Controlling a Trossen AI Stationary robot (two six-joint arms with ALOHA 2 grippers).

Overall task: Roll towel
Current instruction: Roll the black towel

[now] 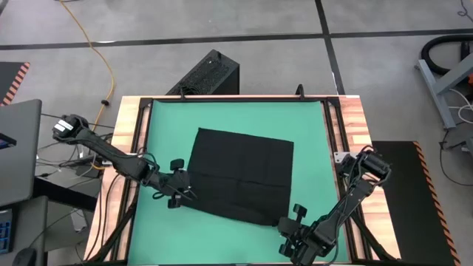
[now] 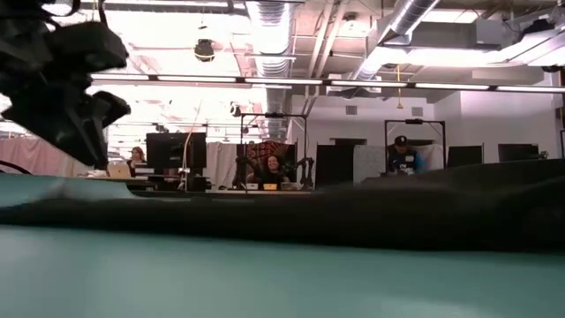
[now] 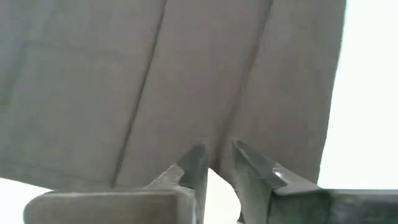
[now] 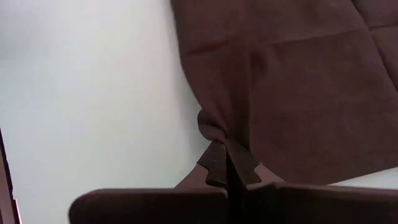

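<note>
The black towel (image 1: 240, 176) lies spread flat on the green mat (image 1: 166, 125), and shows as a low dark band in the low view (image 2: 371, 212). My left gripper (image 1: 185, 194) is at the towel's near left corner, with its fingers slightly open at the edge (image 3: 216, 158). My right gripper (image 1: 287, 224) is at the towel's near right corner, shut on a bunched bit of cloth (image 4: 227, 155). I see no white tag. My left gripper is over the towel's edge at its near left corner (image 3: 214, 146) with its two fingertips apart, coming in low from the table's left. A crease runs from near the fingertips into the cloth. The rest of the towel lies flat on the mat. My right gripper pinches a small gathered fold at the towel's near right corner (image 4: 214, 127) between its shut fingertips, coming from the table's near right side. The cloth puckers at the pinch. The rest of the towel lies on the mat.
The mat has bare green room to the left (image 1: 159, 148), far side and right of the towel. A wooden table frame (image 1: 126, 148) borders it. A black box (image 1: 211, 74) stands beyond the far edge. People sit at desks (image 2: 274, 168) in the room behind.
</note>
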